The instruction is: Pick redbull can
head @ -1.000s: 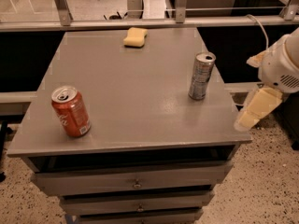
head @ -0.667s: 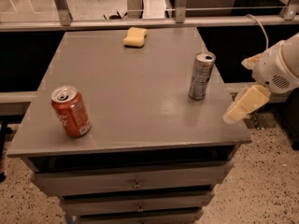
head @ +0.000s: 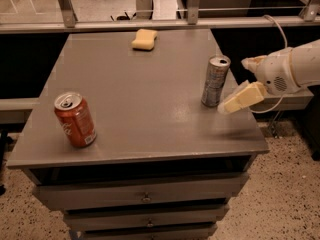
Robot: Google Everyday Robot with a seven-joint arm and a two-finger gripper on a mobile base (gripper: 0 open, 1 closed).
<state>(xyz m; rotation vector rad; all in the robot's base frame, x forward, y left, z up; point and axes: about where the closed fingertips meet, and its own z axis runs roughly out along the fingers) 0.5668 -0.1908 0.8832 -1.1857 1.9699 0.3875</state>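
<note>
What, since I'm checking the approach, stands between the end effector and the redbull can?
Nothing visible. The end effector is just right of the redbull can, over the right edge of the table; the orange soda can and sponge sit well away.

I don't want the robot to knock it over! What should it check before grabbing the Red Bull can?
1. Redbull can standing upright on the table: ok.
2. End effector close beside the redbull can: ok.
3. End effector open: ok.
4. End effector around the redbull can: not ok, not yet.
5. End effector touching the redbull can: cannot tell.
6. Orange soda can and sponge out of the way: ok.
</note>
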